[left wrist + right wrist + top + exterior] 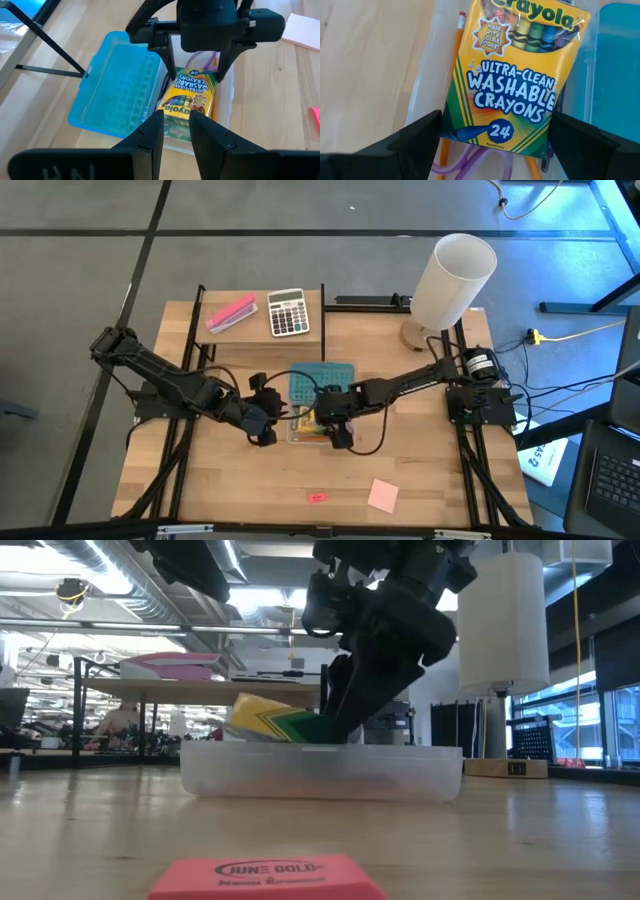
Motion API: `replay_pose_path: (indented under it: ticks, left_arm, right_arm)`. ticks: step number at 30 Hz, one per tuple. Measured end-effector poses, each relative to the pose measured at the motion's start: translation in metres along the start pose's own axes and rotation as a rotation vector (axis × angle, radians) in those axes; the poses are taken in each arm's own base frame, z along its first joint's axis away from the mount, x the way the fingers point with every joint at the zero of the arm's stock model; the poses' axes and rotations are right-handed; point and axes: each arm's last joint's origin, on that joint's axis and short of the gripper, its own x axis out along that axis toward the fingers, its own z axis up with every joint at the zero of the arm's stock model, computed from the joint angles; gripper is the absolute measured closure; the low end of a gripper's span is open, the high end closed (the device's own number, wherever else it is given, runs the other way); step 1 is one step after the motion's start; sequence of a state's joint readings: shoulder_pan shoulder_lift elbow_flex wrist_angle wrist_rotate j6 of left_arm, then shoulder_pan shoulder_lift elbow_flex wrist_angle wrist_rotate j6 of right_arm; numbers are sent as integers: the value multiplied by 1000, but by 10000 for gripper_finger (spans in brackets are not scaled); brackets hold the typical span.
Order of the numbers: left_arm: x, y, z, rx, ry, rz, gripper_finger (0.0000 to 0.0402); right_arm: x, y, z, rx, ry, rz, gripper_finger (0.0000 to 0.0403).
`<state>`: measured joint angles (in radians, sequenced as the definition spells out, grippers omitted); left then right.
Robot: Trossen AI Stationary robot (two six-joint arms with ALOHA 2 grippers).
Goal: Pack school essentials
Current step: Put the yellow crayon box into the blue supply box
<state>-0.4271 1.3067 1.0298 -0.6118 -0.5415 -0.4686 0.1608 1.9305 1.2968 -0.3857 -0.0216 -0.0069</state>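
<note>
A clear plastic box (320, 775) stands mid-table, its blue lid (322, 380) open toward the far side. In it lies the yellow-green crayon box (515, 85), over an orange pencil (452, 75) and the purple-handled scissors (480, 160). My right gripper (497, 122) reaches down into the clear box and is shut on the crayon box. My left gripper (176, 117) hovers above the clear box's left end, its fingers a narrow gap apart with nothing between them. The pink eraser (318, 497) and the pale pink sticky-note pad (383, 495) lie flat near the table's front edge. My right gripper has the crayon box between its two fingers, one on each long side (451, 120), near the end printed "24". The fingers (420, 137) slant down from the table's right and lie across the box. The crayon box is tilted, its other end (250, 712) above the clear box's rim.
A white-grey calculator (288, 312) and a long pink stapler (231, 313) sit on a raised shelf at the far edge. A tall white cylinder (452, 280) stands at the far right. Bare wood lies between the clear box and the front edge.
</note>
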Motion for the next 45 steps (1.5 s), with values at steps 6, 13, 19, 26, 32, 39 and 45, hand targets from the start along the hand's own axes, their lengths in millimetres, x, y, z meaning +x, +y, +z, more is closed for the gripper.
replay_pose_path:
  ticks: [6, 13, 19, 26, 32, 39, 45]
  left_arm:
    - [0, 0, 0, 0, 0, 0, 316]
    - [0, 0, 0, 0, 0, 0, 316]
    - [0, 0, 0, 1, 0, 0, 316]
    - [0, 0, 0, 1, 0, 0, 316]
    - [0, 0, 0, 1, 0, 0, 316]
    - [0, 0, 0, 1, 0, 0, 316]
    - [0, 0, 0, 1, 1, 0, 316]
  right_arm:
    - [0, -1, 0, 6, -2, -1, 61]
    - [0, -2, 0, 8, -1, -3, 61]
    - [0, -3, 0, 10, -1, -4, 61]
    - [0, -2, 0, 8, -1, 3, 61]
    - [0, -2, 0, 10, -1, 4, 61]
    - [0, -2, 0, 7, -2, 4, 61]
    - [0, -2, 2, 7, -25, 3, 61]
